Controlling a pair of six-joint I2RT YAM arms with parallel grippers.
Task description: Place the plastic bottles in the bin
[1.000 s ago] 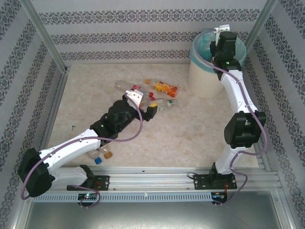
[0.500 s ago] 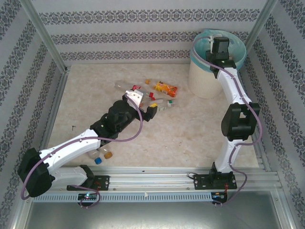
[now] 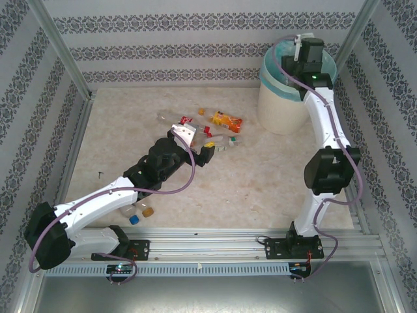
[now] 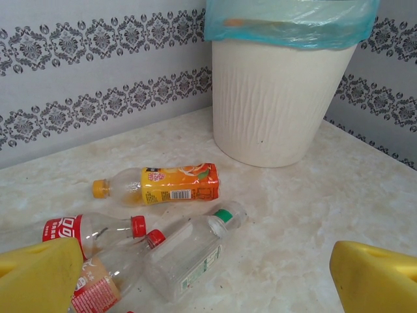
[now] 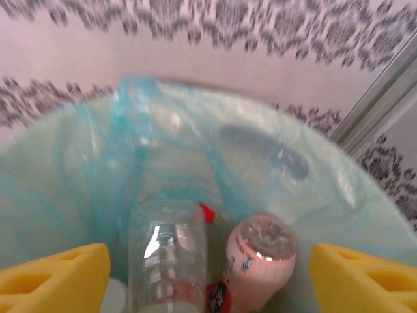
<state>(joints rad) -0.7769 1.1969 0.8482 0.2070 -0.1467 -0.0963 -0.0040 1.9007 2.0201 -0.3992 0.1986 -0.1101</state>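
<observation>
Currently the right tool point(image 5: 208, 277) is spread above the large round cream-white bin point(image 3: 281, 104) with its blue-green bag liner point(image 5: 163, 150). A clear plastic bottle point(image 5: 166, 261) is seen inside the bin. The right tool should be lifted straight up, clear of the liner. The left tool point(image 4: 207, 277), also spread, is pointed at small plastic bottles point(image 4: 189, 257) lying on the surface point(image 4: 313, 215) near the bin.

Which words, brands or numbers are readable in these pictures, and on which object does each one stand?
Nothing reads clearly.
Orange-label bottle: print and barcode, too small.
Red-label bottle: white marks, illegible.
Green-cap bottle: label too small.
Pink bottle in the bin: mark blurred.
</observation>
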